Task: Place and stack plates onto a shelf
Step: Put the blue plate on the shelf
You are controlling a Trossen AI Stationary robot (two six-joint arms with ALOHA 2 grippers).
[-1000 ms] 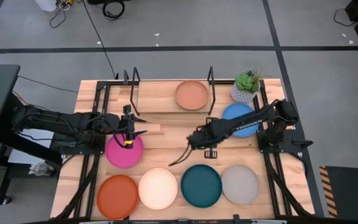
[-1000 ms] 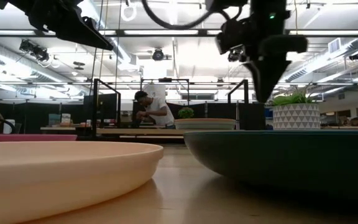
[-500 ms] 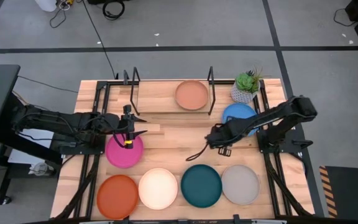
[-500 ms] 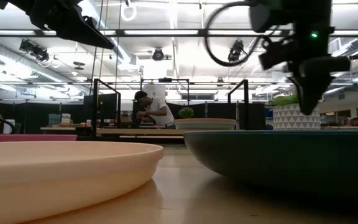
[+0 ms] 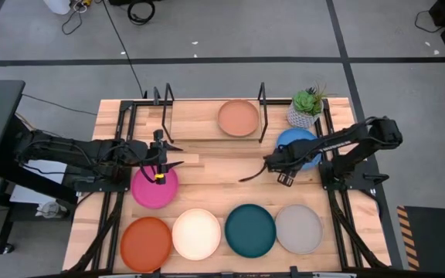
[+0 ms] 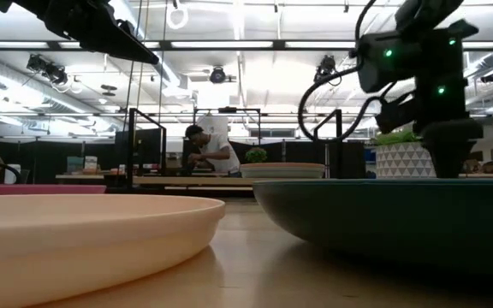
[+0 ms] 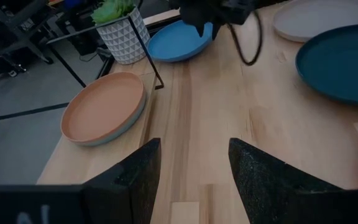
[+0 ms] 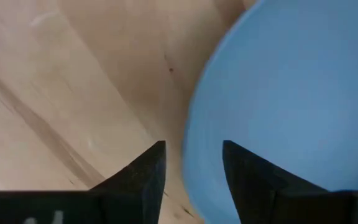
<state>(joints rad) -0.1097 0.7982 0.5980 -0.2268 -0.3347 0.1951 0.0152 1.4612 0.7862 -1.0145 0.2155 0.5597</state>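
My right gripper (image 5: 275, 161) (image 6: 448, 167) is open, low over the near-left rim of the blue plate (image 5: 297, 148), which lies flat on the table in front of the plant pot. In the right wrist view the rim (image 8: 191, 155) shows in the gap of the gripper (image 8: 193, 168); I cannot tell whether a finger touches it. My left gripper (image 5: 163, 164) (image 7: 193, 174) waits open above the magenta plate (image 5: 154, 189). The tan plate (image 5: 238, 117) (image 7: 104, 107) lies on the shelf (image 5: 195, 120). Orange (image 5: 146, 244), cream (image 5: 196, 233), dark teal (image 5: 249, 230) and grey (image 5: 298, 228) plates lie in a row along the near edge. Only one blue plate shows.
A potted plant (image 5: 307, 108) (image 6: 407, 160) stands at the far right corner beside the shelf's right black upright (image 5: 263, 104). Bare wood (image 5: 215, 166) lies between the two grippers. A person (image 6: 215, 154) stands in the room behind the table.
My right gripper has moved from the table's middle toward the right edge and come down at the blue plate's rim. No plate has moved.
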